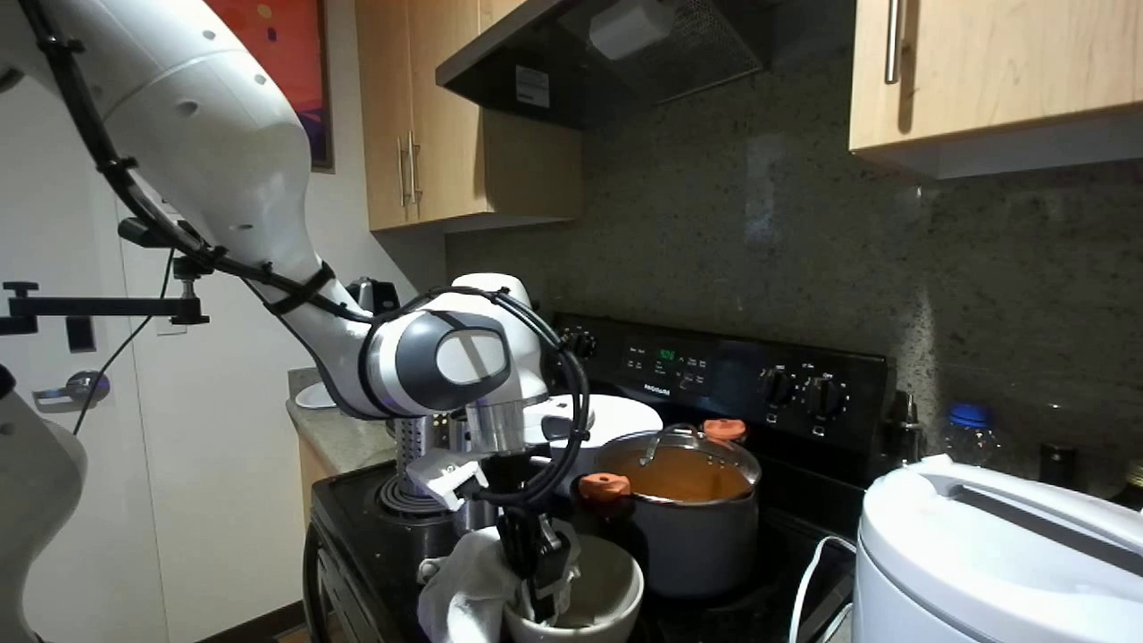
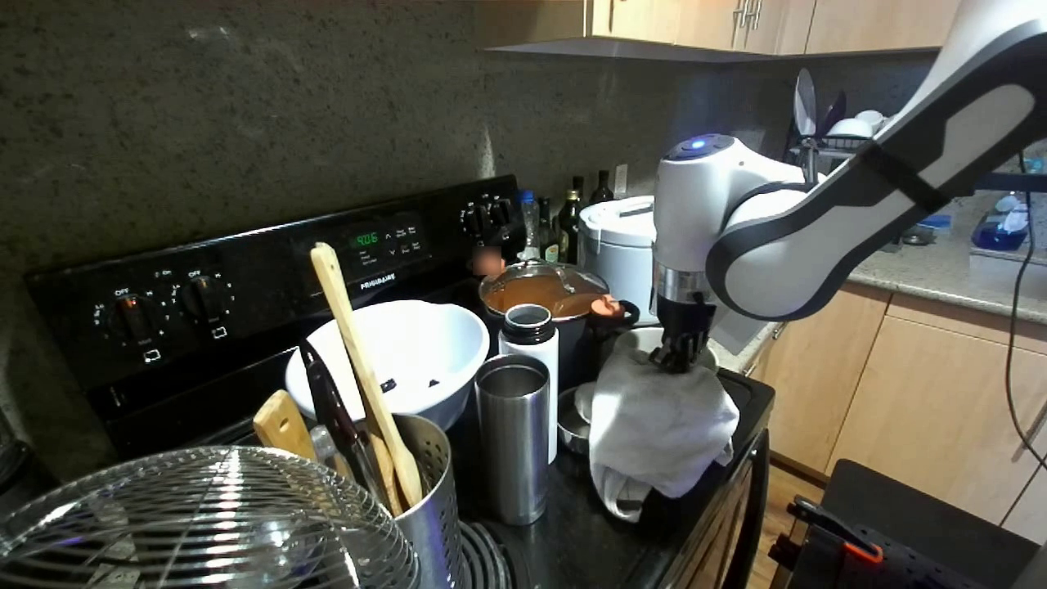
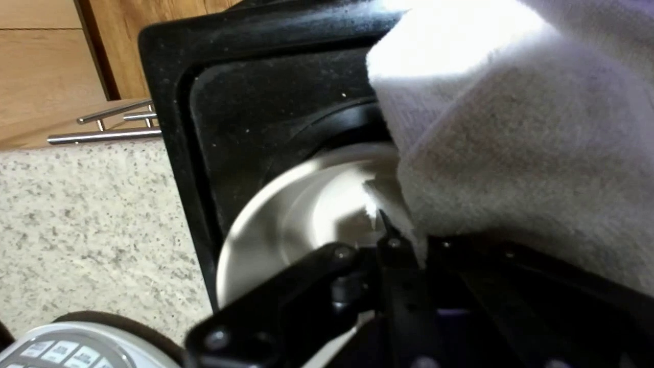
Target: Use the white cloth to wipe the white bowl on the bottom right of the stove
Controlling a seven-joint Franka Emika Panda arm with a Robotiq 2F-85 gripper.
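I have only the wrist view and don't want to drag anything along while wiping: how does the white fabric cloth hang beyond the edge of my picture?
Observer: In an exterior view, the white fabric cloth hangs down outside the round white bowl.
Operator: And what stands beside the bowl, out of my sight?
Observer: A round dark-grey metal pot, glass-lidded; I can't tell whether the two touch.
Operator: Is anything tall near the cloth?
Observer: Yes, a tall cylindrical silver metal tumbler stands upright, apart from the cloth.
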